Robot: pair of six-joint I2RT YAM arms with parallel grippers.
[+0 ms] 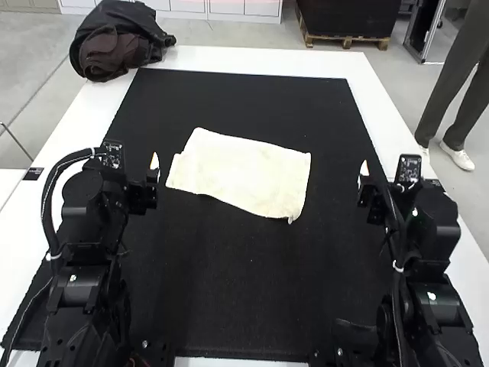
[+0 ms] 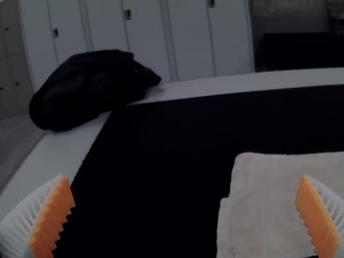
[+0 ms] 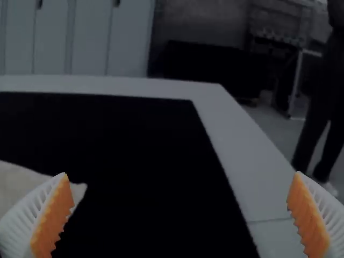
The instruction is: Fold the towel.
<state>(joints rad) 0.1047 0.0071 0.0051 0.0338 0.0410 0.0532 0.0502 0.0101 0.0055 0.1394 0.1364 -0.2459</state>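
Holds white ribbed, orange-padded fingers (image 3: 52, 217) well apart, facing a flat black mat (image 3: 140, 156) on a white table (image 3: 231, 156) and a pale cloth towel (image 3: 15, 180) upon the mat.

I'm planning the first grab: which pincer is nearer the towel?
Left. The left pincer is close to the towel's left edge; the right pincer is off its right side, across a wider gap.

The cream towel (image 1: 243, 172) lies flat on black matting (image 1: 252, 290).
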